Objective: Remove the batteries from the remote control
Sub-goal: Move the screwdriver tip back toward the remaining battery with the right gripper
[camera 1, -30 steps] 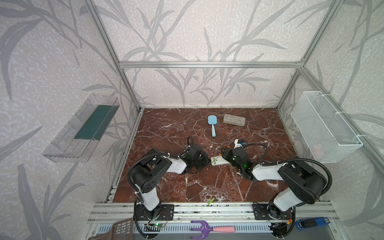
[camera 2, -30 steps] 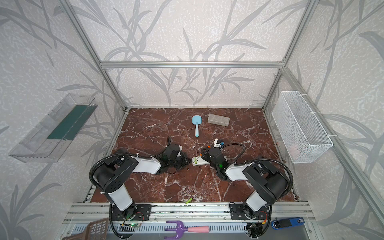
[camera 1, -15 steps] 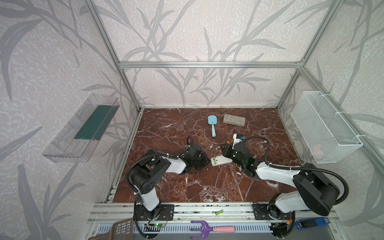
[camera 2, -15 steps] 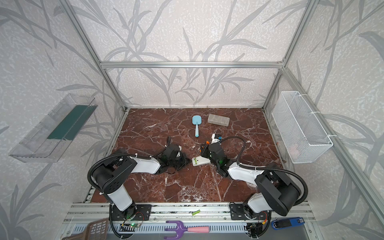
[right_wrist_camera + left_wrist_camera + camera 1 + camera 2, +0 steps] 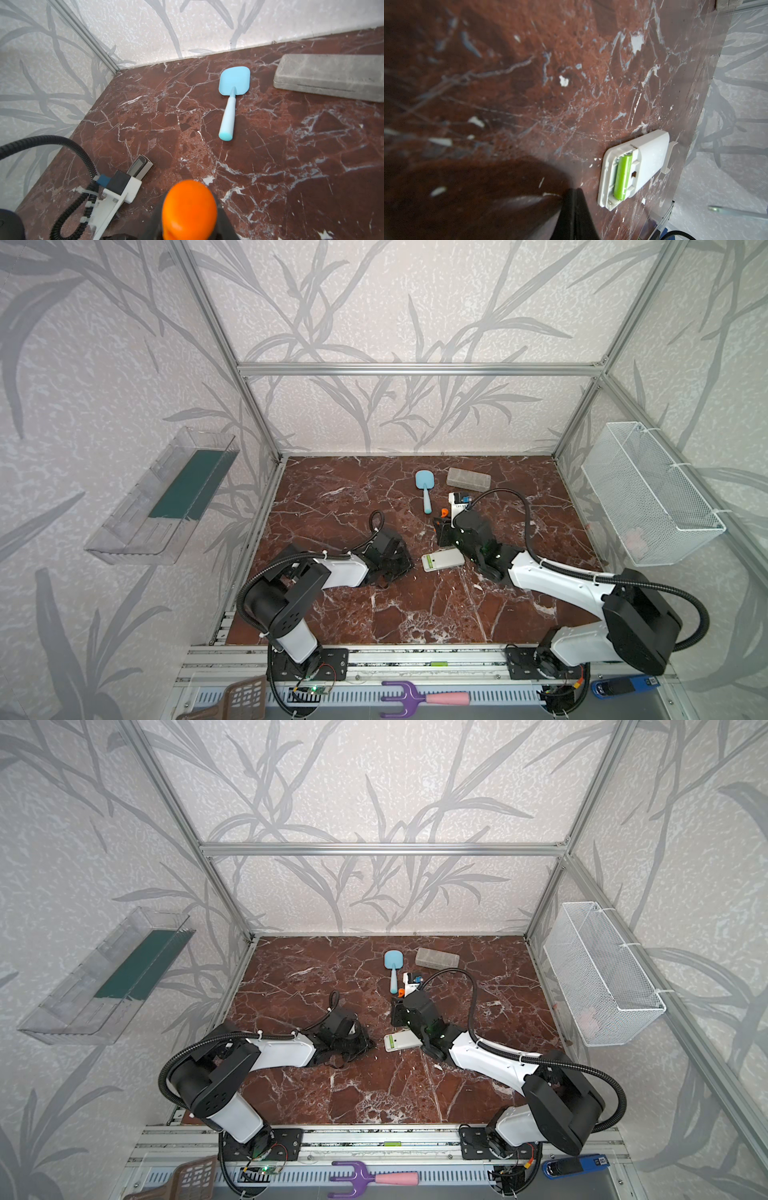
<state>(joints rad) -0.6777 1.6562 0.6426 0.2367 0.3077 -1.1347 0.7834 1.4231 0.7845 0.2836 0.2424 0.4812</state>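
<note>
The white remote control (image 5: 442, 561) (image 5: 401, 1041) lies back-up mid-table, its compartment open. One of the lime-green batteries (image 5: 623, 178) sits inside the remote control (image 5: 650, 158). Another lime-green battery (image 5: 436, 664) (image 5: 390, 1144) lies on the front rail, off the table. My left gripper (image 5: 574, 193) (image 5: 401, 568) rests shut and empty just left of the remote. My right gripper (image 5: 189, 216) (image 5: 442, 529) is shut on the orange-and-black screwdriver (image 5: 189, 207), just behind the remote.
A blue spatula (image 5: 232, 97) (image 5: 424, 489) and a grey case (image 5: 332, 79) (image 5: 468, 480) lie near the back wall. A wire basket (image 5: 648, 493) hangs on the right wall, a clear shelf (image 5: 166, 497) on the left. A purple fork tool (image 5: 415, 699) lies in front.
My right arm has pulled away from the remote toward the back with the screwdriver. A green battery has rolled off the table's front edge onto the rail. The left arm stayed put.
</note>
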